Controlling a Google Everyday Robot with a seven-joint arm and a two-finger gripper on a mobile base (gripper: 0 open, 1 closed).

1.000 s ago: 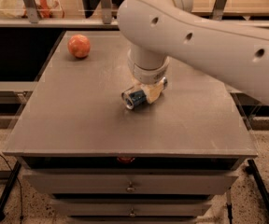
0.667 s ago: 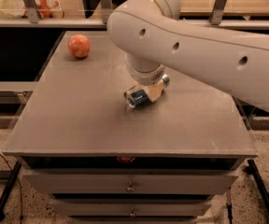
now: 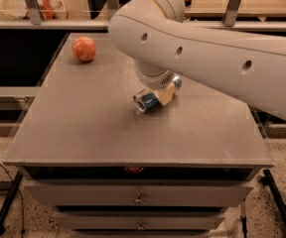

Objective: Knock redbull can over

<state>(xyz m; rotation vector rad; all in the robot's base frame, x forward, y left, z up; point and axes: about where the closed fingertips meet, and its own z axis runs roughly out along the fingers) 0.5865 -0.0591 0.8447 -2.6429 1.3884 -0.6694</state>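
Swinging farther left since the earlier frame, the white arm (image 3: 207, 53) covers most of the gripper (image 3: 165, 95), which rests against the redbull can (image 3: 146, 102) lying on its side near the middle of the table (image 3: 83, 133), its grip impossible to tell, with an orange fruit (image 3: 84, 49) at the far left.

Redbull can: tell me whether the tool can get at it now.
Probably yes: the tool sits right at the redbull can, which lies on its side on the table, nothing between them.
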